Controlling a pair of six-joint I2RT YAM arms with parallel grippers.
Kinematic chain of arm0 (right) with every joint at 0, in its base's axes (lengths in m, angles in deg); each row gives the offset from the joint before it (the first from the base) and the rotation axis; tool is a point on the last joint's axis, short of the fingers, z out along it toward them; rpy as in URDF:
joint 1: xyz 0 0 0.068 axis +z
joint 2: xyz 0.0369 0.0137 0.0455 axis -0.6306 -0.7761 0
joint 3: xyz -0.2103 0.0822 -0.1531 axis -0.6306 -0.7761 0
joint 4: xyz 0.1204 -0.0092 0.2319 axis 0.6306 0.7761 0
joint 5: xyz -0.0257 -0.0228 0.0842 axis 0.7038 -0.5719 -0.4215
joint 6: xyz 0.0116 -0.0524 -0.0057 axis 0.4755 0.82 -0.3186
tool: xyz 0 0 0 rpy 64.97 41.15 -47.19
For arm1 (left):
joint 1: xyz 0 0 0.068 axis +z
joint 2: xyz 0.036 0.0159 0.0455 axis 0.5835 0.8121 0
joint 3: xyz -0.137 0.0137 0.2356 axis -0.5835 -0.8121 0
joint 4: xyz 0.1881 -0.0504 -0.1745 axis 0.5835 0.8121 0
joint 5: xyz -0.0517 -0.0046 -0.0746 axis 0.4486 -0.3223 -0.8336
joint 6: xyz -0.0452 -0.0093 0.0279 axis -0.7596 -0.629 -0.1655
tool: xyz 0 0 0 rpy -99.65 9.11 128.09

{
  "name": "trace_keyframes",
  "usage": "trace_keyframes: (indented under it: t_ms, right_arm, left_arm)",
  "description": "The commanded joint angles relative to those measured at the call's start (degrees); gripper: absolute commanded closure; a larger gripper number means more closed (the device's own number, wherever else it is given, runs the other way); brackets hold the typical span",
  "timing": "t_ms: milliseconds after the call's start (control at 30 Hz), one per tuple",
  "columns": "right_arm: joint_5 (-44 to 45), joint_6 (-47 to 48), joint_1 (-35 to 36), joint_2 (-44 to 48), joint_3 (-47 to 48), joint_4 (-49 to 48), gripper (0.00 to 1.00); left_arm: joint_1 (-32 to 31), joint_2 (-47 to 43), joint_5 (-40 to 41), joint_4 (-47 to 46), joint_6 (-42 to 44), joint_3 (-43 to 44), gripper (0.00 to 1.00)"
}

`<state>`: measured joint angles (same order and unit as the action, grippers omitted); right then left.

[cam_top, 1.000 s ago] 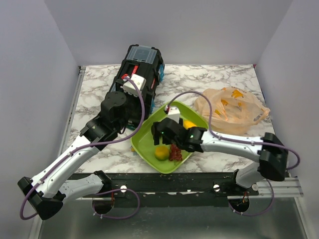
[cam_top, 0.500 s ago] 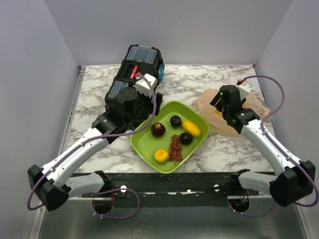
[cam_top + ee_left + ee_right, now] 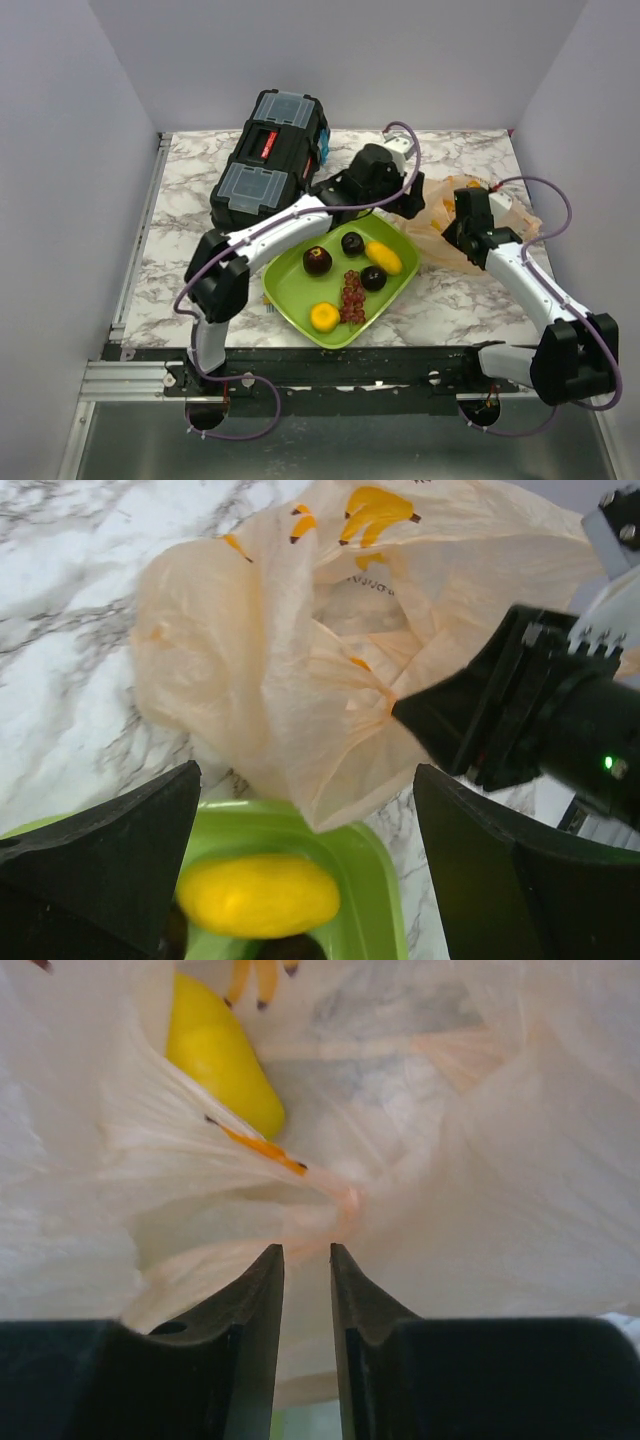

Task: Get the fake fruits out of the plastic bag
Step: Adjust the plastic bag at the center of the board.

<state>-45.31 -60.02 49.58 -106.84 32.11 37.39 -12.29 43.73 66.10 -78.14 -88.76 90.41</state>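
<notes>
Six fake fruits (image 3: 373, 278) lie on the lime-green tray (image 3: 290, 290) at the lower centre of the overhead view: an orange one (image 3: 323, 316), a red grape bunch (image 3: 352, 297), three dark maroon balls (image 3: 317, 261) and a yellow oval (image 3: 383, 257). Just past the tray's right corner, the plastic bag (image 3: 430, 240) slumps on the marble bench (image 3: 180, 200). The right claw (image 3: 306, 1250) is pinched on a fold of the bag, which has a yellow fruit (image 3: 220, 1055) inside, the left claw (image 3: 305, 780) hovers wide open beside it, and farther back at upper left sits a black toolbox (image 3: 270, 155).
</notes>
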Motion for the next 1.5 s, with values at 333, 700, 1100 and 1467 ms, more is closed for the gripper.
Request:
trace_keyframes:
  t_ms: [333,700,1100,1467]
  right_arm:
    - [-19.9,-14.9,-0.3,13.7,-22.5,-10.7,0.78]
    - [-9.6,-10.7,-0.6,5.9,-10.4,-4.2,0.74]
    - [-3.6,-8.3,-4.3,0.7,-2.1,-5.5,0.71]
    - [-10.2,-5.4,-8.0,-14.0,1.0,-23.1,0.53]
  left_arm:
    - [-2.5,19.8,-2.7,4.6,-2.7,17.4,0.20]
    - [-2.0,26.4,-2.8,9.5,0.2,25.0,0.47]
    - [0.8,28.1,0.0,11.6,0.6,26.0,1.00]
    - [0.8,29.5,1.7,13.2,0.3,27.0,1.00]
